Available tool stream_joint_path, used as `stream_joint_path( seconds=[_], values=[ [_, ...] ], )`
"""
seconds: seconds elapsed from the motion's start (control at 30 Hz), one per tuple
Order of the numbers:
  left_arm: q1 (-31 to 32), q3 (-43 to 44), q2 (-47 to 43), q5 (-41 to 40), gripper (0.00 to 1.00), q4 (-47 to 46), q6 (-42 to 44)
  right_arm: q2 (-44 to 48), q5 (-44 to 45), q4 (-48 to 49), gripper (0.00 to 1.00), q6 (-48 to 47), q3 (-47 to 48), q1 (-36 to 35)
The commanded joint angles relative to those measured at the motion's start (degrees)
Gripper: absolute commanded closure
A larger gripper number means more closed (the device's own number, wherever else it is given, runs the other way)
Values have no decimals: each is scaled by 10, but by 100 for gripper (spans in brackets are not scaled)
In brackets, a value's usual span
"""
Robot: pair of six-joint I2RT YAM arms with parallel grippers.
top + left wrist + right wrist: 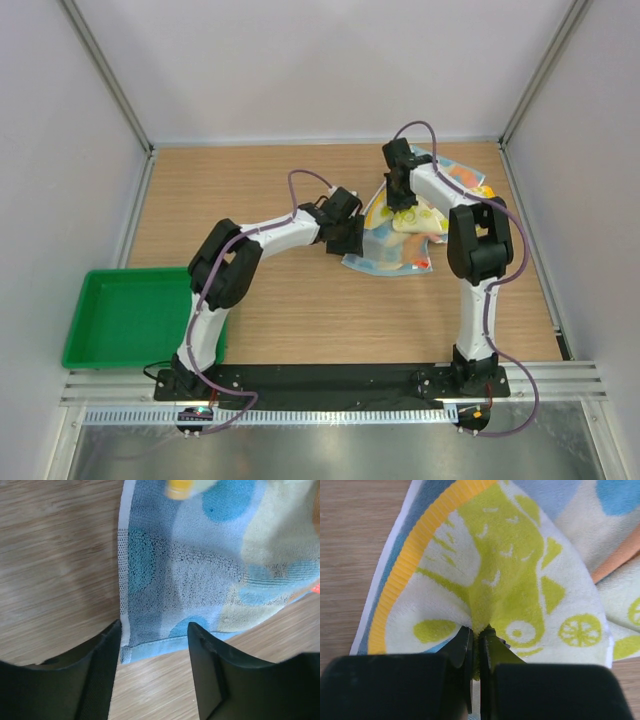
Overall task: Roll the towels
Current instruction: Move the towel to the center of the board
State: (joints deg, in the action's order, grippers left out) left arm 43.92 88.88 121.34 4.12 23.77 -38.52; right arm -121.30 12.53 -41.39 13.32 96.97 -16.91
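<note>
The light blue polka-dot towel (385,255) lies flat on the wooden table, right of centre. The yellow-cream towel (420,218) with green print lies bunched on top of it. My right gripper (400,196) comes down on the cream towel's left part. In the right wrist view it (479,630) is shut on a pinched fold of the cream towel (510,565), with the blue towel (555,495) underneath. My left gripper (350,240) sits at the blue towel's left edge. In the left wrist view its jaws (154,640) stand open astride the hemmed corner of the blue towel (200,570), low over the wood.
A green plastic tray (130,315) sits at the table's near left edge. Metal frame posts and white walls close in the table's back and sides. A black base rail (330,380) runs along the near edge.
</note>
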Motion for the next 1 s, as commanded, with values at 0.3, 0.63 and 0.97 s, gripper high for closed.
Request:
stream_joint_path(
  seconds=[0.3,0.63,0.97],
  values=[
    [-3,34,7,-64,100,68,51,239,128,-19,99,137,-113,265],
    [-105,45,-72,-176,96,165,118,282,121,-35,6,167,-172,348],
    [-65,54,-138,-221,7,208,122,309,50,24,1,127,-198,216]
  ],
)
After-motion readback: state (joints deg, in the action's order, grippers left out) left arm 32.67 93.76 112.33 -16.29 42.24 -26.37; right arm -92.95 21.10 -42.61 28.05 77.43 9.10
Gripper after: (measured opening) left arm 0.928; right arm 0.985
